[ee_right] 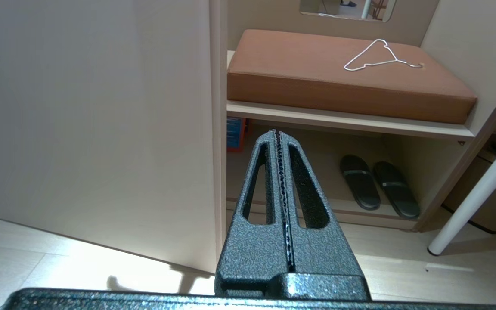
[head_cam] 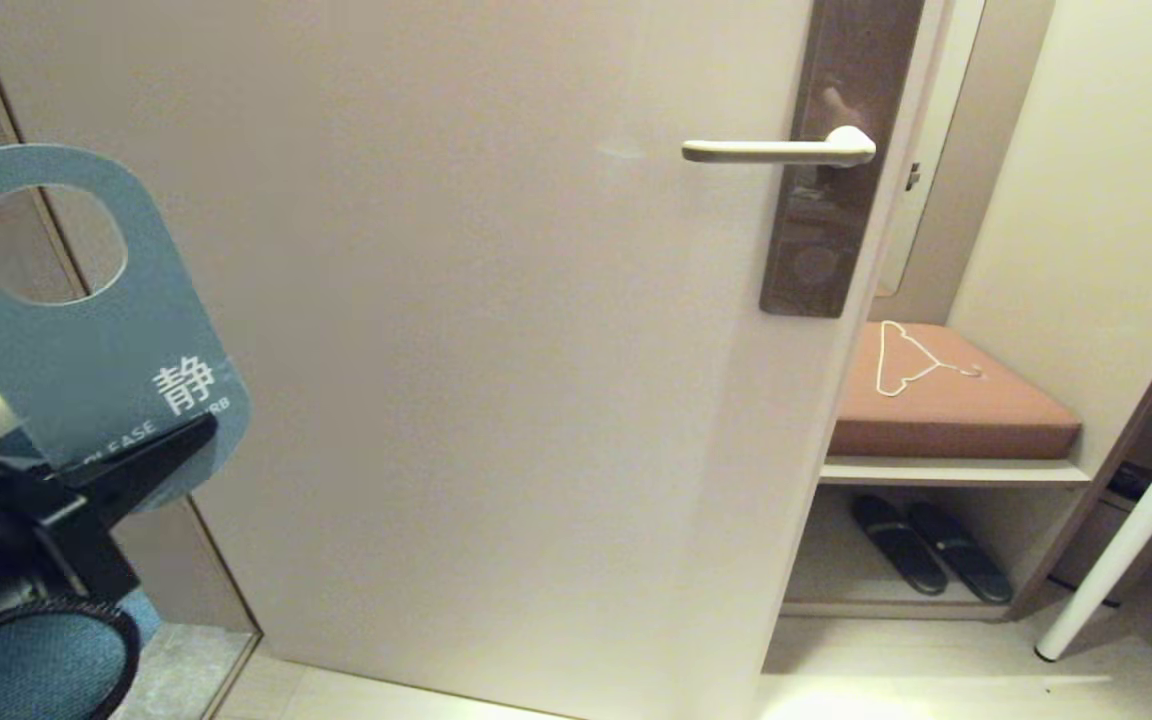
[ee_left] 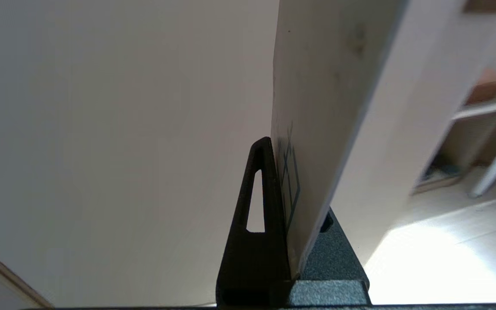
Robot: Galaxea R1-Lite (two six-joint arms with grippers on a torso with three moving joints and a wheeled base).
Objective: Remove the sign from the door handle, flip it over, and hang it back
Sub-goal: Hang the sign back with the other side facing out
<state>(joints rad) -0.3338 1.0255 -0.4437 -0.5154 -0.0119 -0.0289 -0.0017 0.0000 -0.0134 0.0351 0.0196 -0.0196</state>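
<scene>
The sign [head_cam: 66, 340] is off the door, held upright at the far left with its blue-grey face and oval hole toward the head camera. My left gripper [head_cam: 161, 455] is shut on the sign's lower end. In the left wrist view the sign [ee_left: 317, 107] runs edge-on between the black fingers [ee_left: 256, 224], its white face showing, and my left gripper [ee_left: 284, 181] clamps it. The door handle [head_cam: 776, 151], a pale horizontal lever on a dark plate, is bare at the upper right of the door. My right gripper [ee_right: 279, 133] is shut on nothing, low near the door's edge.
The pale door [head_cam: 496, 350] fills the middle. Right of it, a bench alcove holds a brown cushion [head_cam: 946, 410] with a white wire clothes hanger [head_cam: 911, 370], black slippers [head_cam: 926, 560] beneath. A white table leg [head_cam: 1126, 540] slants at the far right.
</scene>
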